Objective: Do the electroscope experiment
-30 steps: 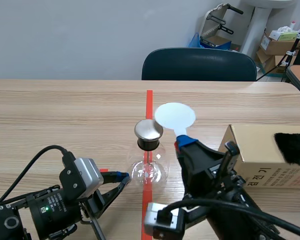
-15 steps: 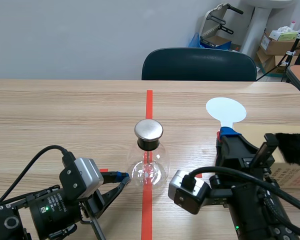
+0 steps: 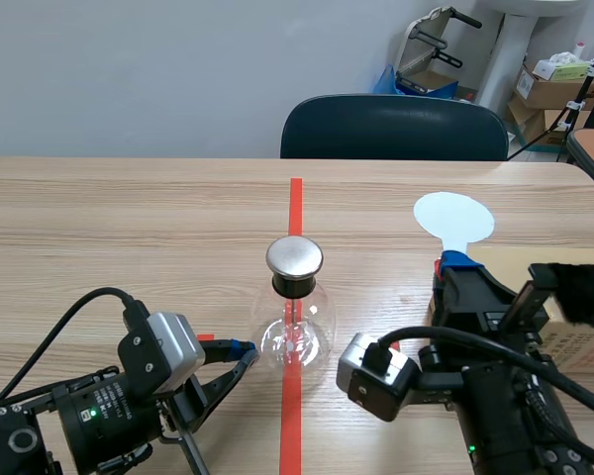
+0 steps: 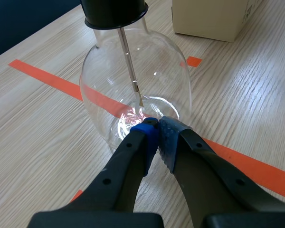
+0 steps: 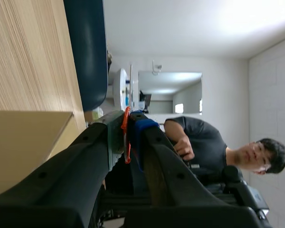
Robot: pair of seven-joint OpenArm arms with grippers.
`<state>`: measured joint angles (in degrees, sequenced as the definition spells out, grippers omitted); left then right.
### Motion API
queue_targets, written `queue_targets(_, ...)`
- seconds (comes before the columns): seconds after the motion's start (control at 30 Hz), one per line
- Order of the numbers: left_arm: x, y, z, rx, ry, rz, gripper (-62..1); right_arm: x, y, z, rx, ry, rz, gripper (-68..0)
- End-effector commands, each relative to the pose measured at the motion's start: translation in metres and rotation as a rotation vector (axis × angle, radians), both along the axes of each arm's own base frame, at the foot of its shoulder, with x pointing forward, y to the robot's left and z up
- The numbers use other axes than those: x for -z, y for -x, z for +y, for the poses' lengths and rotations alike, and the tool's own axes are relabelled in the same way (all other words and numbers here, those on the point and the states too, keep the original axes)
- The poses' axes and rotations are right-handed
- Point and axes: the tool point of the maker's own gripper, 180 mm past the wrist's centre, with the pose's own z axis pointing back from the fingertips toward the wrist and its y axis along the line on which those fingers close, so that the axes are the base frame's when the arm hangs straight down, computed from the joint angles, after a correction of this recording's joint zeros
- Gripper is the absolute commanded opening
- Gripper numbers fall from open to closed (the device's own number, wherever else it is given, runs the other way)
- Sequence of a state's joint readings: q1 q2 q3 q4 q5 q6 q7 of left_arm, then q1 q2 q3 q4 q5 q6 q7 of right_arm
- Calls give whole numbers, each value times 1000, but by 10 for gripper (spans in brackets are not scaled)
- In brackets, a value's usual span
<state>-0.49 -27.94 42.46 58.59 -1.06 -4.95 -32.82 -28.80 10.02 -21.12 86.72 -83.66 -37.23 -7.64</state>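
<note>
- The electroscope (image 3: 294,332) stands upright on the wooden surface (image 3: 129,228), right on the red tape line. It is a clear round glass bulb with a black stopper at the neck, a shiny metal cap (image 3: 294,257) on top and a thin rod (image 4: 130,66) hanging inside.
- The left pincer (image 4: 157,124) sits low at the electroscope's near-left side. Its pads are pressed together on nothing, and the tips just touch the foot of the bulb.
- The right pincer (image 3: 455,265) is well to the right of the electroscope, pinching the stem of a white disc wand (image 3: 453,218). The disc stands above it, well apart from the cap.
- A cardboard box (image 4: 213,16) lies further right of the electroscope.
- To my eye the bulb is thin, slick and breakable, and light enough to skid or tip at a nudge. The stopper neck looks the safer place to hold it.
- The wand seems light and stiff, and is best held by the stem as it is, leaving the disc untouched.
</note>
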Motion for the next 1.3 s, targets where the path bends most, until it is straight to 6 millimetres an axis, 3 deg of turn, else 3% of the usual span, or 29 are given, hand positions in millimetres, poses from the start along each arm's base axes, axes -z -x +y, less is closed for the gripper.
queue_targets(0.0,-9,-2,-6,6,30,-20,-580,-6,0,5,-37,4,-21,-658)
queue_targets(0.4,-9,-2,-6,5,32,-20,-580,-2,24,65,-399,32,-15,-658)
queue_targets(0.6,-9,-2,-6,5,31,-20,-580,-1,39,85,-534,42,-12,-658)
queue_targets(1.27,-9,-2,-6,5,31,-20,-580,0,44,91,-582,45,-11,-658)
